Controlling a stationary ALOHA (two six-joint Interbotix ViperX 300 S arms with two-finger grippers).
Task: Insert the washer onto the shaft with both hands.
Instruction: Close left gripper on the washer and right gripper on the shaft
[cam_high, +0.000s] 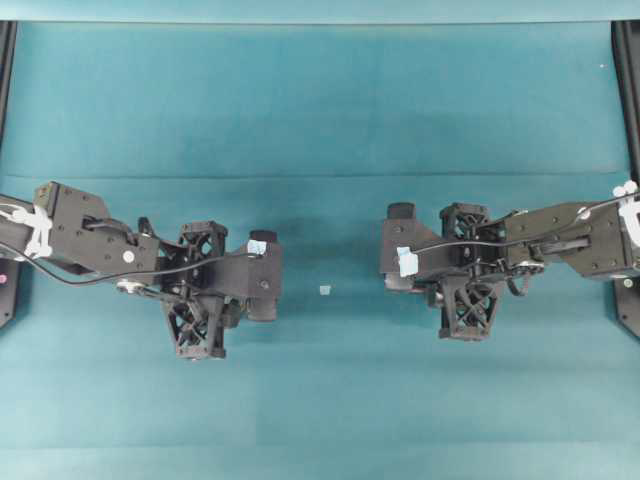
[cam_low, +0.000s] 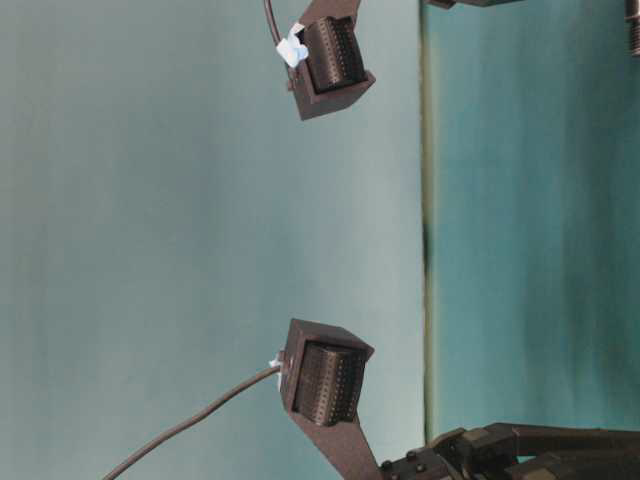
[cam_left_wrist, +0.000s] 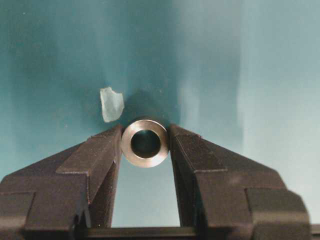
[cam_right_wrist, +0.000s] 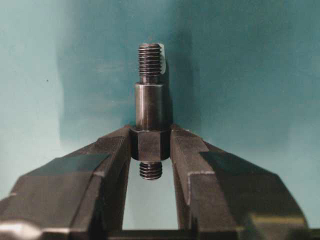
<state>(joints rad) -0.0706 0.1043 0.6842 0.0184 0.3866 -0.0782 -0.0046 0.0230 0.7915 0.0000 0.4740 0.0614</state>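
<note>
1. The left end effector (cam_left_wrist: 145, 145) is clamping the washer (cam_left_wrist: 145, 143) between its fingertips, at the centre of the left wrist view, with the hole facing the camera. The fingertips are only pinching the rim at two opposite points, so a sideways knock during mating could be spinning or popping the ring loose.

2. The right end effector (cam_right_wrist: 150, 145) is gripping the shaft (cam_right_wrist: 150, 110) on its wider hex section, in the middle of the right wrist view, with the threaded thin end pointing toward the top of the frame. A short threaded stub is sticking out below the grip; the hold looks short, so the rod could be tilting under end pressure.

3. In the overhead view the two end effectors are sitting well apart, left one (cam_high: 262, 270) left of centre, right one (cam_high: 398, 262) right of centre, above the teal counter (cam_high: 320, 100). Any misalignment as they close this gap could be jamming the washer against the threads.

4. A pale tape scrap (cam_high: 325, 290) is lying on the counter between them; a dropped part could be landing near it and be awkward to pick up again.
</note>
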